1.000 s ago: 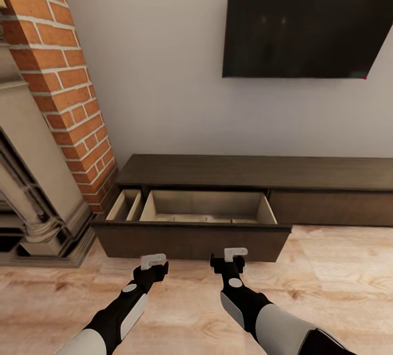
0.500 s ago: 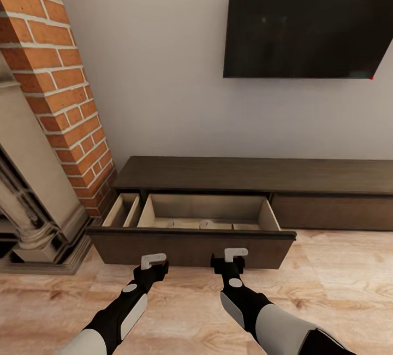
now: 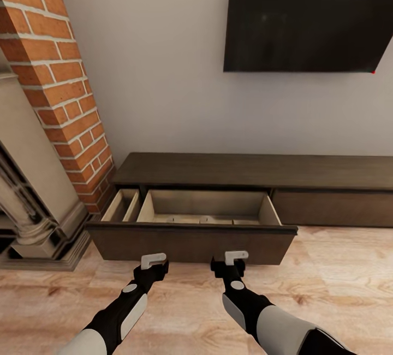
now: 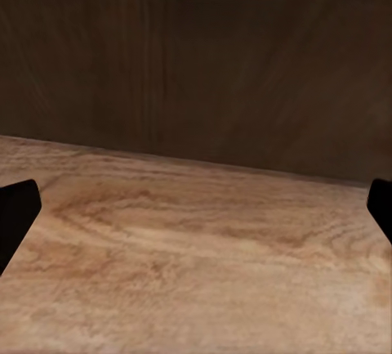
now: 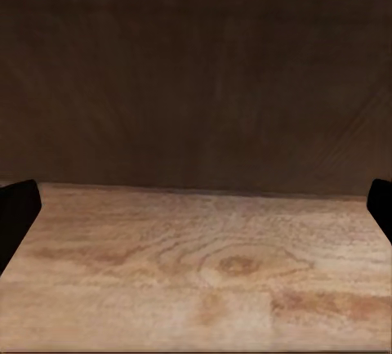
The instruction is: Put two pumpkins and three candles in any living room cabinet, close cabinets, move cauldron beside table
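Black-sleeved arms reach level, both hands spread before cabinet drawer.

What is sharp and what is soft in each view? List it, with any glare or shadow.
Head view: even light, no glare on the dark screen; the open drawer of the cabinet is crisp, the brick slightly smeared. Left wrist view: the drawer front is dim and soft, the floor grain is blurred. Right wrist view: the same, with a darker band where front meets floor.
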### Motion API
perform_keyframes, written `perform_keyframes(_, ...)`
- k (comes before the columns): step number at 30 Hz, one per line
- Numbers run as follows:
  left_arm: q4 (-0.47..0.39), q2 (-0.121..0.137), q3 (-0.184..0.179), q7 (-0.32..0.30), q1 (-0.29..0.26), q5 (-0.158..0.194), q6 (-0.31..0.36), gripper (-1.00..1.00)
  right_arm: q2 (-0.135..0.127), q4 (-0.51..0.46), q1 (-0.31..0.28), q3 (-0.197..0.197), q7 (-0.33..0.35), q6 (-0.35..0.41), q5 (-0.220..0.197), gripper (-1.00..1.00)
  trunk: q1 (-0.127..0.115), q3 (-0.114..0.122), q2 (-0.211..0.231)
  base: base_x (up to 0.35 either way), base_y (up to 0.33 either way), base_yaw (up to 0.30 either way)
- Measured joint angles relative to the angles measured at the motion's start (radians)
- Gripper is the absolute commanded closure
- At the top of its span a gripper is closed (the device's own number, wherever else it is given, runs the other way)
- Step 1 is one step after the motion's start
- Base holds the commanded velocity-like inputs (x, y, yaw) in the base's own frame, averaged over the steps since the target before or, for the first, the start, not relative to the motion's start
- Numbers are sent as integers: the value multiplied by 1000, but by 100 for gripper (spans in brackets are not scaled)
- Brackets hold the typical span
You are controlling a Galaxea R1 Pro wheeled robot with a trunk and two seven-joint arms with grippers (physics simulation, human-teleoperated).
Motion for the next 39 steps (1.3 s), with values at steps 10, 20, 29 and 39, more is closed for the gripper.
perform_keyframes(10,0,0,0,8,0,-1,-1,-100,0,4,0,-2,3,0,0,-100,35,-28,-63,0,0,0)
perform_keyframes(20,0,0,1,10,0,2,6,-100,0,4,0,-3,3,0,-1,-100,35,-28,-63,104,0,0)
perform_keyframes(29,0,0,2,10,0,2,5,-100,0,4,0,-4,3,-1,0,-100,35,-28,-63,231,0,0)
perform_keyframes(39,0,0,2,11,0,1,5,-100,0,4,0,-3,3,-1,0,-100,35,-28,-63,101,0,0)
